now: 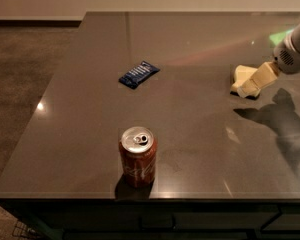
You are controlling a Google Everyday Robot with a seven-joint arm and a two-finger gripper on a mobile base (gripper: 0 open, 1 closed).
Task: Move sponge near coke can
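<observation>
The pale yellow sponge (243, 73) lies flat on the dark table (190, 119) at the far right. My gripper (248, 89) comes in from the right edge and hovers open above the sponge's near right side, covering part of it. The red coke can (138, 157) stands upright near the table's front edge, left of centre, far from the sponge.
A dark blue snack packet (139, 74) lies flat on the table behind the can, towards the back left. The table's left and front edges drop to a carpeted floor (25, 69). My arm casts a shadow on the table at the right.
</observation>
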